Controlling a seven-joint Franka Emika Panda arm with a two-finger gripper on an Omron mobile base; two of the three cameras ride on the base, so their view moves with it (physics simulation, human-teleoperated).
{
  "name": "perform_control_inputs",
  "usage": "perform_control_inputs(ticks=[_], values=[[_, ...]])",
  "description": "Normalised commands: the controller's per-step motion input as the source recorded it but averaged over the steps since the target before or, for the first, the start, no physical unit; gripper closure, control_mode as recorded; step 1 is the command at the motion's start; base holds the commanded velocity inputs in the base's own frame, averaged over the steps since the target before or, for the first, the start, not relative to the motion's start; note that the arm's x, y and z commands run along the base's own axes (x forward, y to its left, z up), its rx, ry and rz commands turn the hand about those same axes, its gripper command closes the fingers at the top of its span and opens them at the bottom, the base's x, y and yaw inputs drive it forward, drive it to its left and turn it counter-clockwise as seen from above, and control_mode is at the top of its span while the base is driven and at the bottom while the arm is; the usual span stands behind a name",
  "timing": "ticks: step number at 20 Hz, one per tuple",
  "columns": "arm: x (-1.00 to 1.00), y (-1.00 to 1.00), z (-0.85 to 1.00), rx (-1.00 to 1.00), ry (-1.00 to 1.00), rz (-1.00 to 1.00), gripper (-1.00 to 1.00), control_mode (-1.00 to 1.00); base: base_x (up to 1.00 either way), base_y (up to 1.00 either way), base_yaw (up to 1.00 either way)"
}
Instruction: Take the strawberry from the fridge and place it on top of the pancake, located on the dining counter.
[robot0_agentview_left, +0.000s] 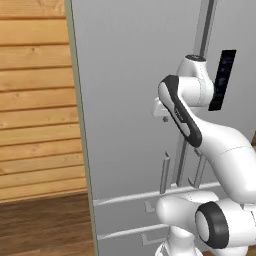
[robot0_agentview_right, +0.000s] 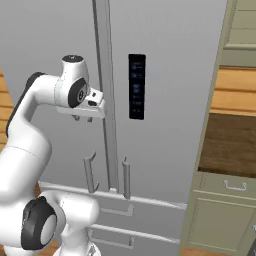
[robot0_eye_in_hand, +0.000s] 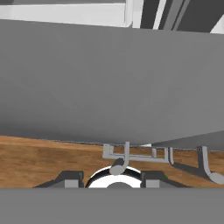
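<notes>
The fridge stands closed, both doors shut. The pincer hangs near the left door's bar handle, pointing down. Its jaw spacing is wide

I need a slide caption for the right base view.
Franka arm's gripper raised before the closed grey fridge, beside its vertical handles.

White glossy robot arm built of rounded tubular segments. Dark charcoal band runs along elbow link; black ring around large round joint cap near base. Same black-ringed white cap in right base view. Wrist housing carries grey circular cap with dark rim. Small white flange block at wrist, two short dark studs beneath. Gripper: two small dark grey finger tips.
</notes>
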Motion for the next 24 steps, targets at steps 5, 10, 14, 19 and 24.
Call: perform_control_inputs(ticks=[5, 10, 14, 19, 24], values=[[0.00, 0.00, 0.00, 0.00, 0.00, 0.00, -1.00, 1.00, -0.07, 0.00, 0.00], [0.00, 0.00, 0.00, 0.00, 0.00, 0.00, -1.00, 1.00, -0.70, -0.12, 0.00], [0.00, 0.00, 0.00, 0.00, 0.00, 0.00, -1.00, 1.00, -0.69, -0.65, 0.00], [0.00, 0.00, 0.00, 0.00, 0.00, 0.00, -1.00, 1.00, -0.14, -0.22, -0.01], [0.00, 0.00, 0.00, 0.00, 0.00, 0.00, -1.00, 1.00, 0.06, -0.23, -0.02]])
